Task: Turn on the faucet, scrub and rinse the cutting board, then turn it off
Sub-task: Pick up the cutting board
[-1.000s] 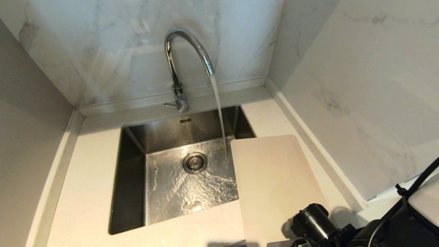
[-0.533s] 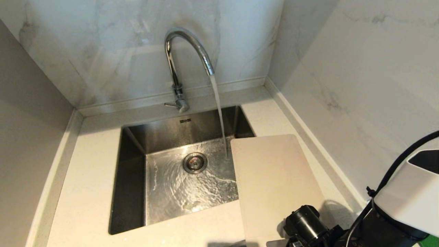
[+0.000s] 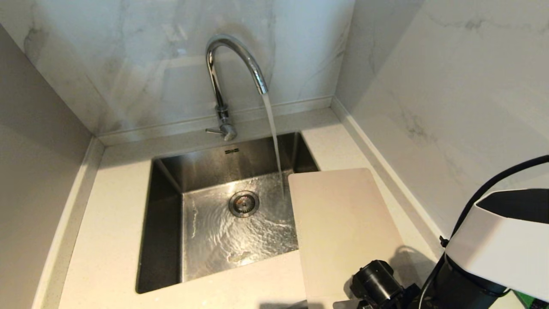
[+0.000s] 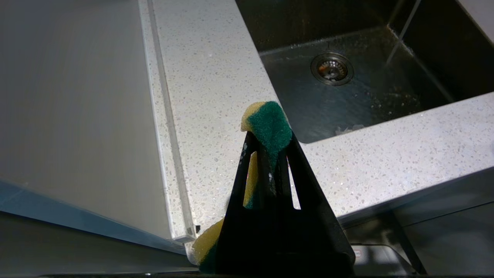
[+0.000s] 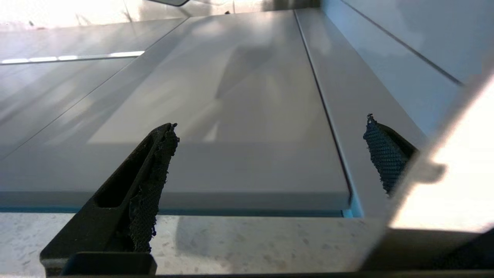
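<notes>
The chrome faucet (image 3: 233,64) stands behind the steel sink (image 3: 165,214), its thin lever (image 3: 213,131) pointing left. Water (image 3: 273,137) runs from the spout onto the sink floor, just left of the cutting board. The beige cutting board (image 3: 343,231) lies flat on the counter to the right, its left edge overhanging the sink. My left gripper (image 4: 269,135), outside the head view, hangs over the counter's front left and is shut on a yellow-and-green sponge (image 4: 270,119). My right arm (image 3: 493,244) is at the near right, by the board's near end. In its wrist view the right gripper (image 5: 270,135) is open and empty, pointing down over grey cabinet fronts.
Marble walls close in the speckled counter (image 3: 111,214) at the back and right, and a grey panel at the left. The drain (image 3: 243,203) sits mid-sink. A pale blurred edge (image 5: 444,185) lies close beside the right gripper's finger. A bit of green (image 3: 529,298) shows at the lower right.
The right arm's white link has swung up and left into the head view, and its black wrist has slid a little left and down. Water keeps running. The board has not moved.
</notes>
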Available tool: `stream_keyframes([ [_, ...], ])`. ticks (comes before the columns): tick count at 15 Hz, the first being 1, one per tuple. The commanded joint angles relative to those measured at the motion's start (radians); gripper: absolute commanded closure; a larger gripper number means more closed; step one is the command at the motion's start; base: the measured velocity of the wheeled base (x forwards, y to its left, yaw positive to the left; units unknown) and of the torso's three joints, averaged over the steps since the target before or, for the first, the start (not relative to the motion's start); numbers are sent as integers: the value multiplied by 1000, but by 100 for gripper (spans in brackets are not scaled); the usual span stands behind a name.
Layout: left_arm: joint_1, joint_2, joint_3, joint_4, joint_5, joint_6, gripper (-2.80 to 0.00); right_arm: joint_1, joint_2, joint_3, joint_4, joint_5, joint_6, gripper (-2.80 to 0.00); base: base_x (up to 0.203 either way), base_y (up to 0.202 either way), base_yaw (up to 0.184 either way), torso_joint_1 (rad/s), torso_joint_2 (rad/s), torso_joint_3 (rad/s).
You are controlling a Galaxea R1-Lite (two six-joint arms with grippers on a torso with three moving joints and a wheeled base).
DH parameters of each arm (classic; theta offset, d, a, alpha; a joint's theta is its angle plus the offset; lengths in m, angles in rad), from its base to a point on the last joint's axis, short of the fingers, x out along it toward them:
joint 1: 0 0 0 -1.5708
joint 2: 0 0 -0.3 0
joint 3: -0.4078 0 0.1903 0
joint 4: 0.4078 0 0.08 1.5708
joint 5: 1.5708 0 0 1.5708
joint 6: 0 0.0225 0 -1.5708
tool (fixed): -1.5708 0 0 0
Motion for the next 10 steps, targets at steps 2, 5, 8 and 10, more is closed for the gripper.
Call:
stream_keyframes([
  [2,0,2,0,0,0,0,0,0,16,4,-16,-1,-8,-280,0,0,0,0,0,0],
  [5,0,2,0,0,0,0,0,2,30,16,-51,-1,-8,-280,0,0,0,0,0,0],
  [8,0,2,0,0,1,0,0,2,43,36,-105,1,-8,-280,0,0,0,0,0,0],
  [10,0,2,0,0,1,0,0,2,43,36,-105,1,-8,-280,0,0,0,0,0,0],
])
